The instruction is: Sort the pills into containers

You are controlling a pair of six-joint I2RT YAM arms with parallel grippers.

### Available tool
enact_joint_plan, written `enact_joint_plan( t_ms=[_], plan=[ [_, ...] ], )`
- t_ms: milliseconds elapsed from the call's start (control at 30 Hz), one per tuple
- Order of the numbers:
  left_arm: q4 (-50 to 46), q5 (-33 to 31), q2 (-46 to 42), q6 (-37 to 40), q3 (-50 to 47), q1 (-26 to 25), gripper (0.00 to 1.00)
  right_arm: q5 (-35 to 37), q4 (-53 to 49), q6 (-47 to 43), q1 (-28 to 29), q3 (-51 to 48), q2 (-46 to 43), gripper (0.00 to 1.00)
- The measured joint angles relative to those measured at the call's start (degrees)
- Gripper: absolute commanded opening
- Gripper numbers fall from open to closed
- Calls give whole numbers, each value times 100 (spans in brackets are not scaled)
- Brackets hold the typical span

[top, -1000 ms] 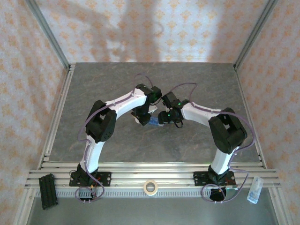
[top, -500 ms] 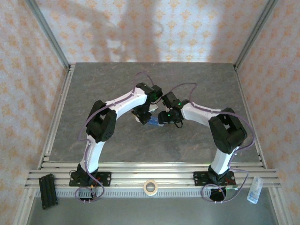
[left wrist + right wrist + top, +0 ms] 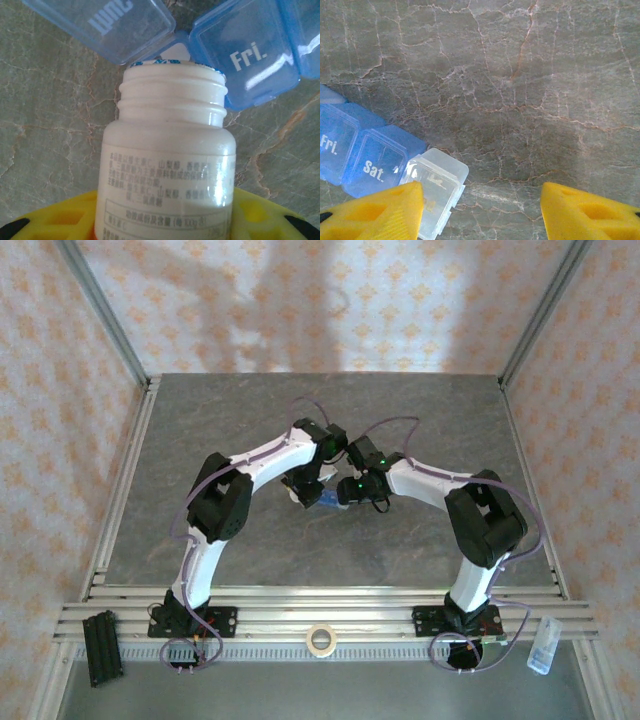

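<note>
Left end effector (image 3: pixel 165 222) clamped round the white bottle (image 3: pixel 170 160), uncapped mouth aimed ahead at the containers (image 3: pixel 250 55). The lip sits at the one compartment with its lid flipped up, next to "Fri." The strip lies mid-desk (image 3: pixel 530 75) between the arms, its long axis running across toward the right end effector (image 3: pixel 482 212). That one's fingers (image 3: pixel 585 210) stand apart, gripping nothing, with the clear end box just beside its left finger. Left arm judged nearer the open box.

— Where's the overhead camera?
— High behind the arm bases (image 3: pixel 195 620), looking down over the whole table (image 3: pixel 200 440).
— And the wrists?
— Left one sits tight behind a white bottle (image 3: pixel 167 150), facing the containers (image 3: pixel 250 55). Right one looks down from farther off. Both catch the "Fri." box (image 3: pixel 332 145); overhead sees that strip mid-table.
</note>
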Motion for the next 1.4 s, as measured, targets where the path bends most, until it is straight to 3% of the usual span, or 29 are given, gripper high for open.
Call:
enact_joint_plan(
  t_ms=[1400],
  plan=[
    [-339, -35, 197, 9, 332, -2, 0, 0, 4, 0, 0, 0, 0, 62]
  ],
)
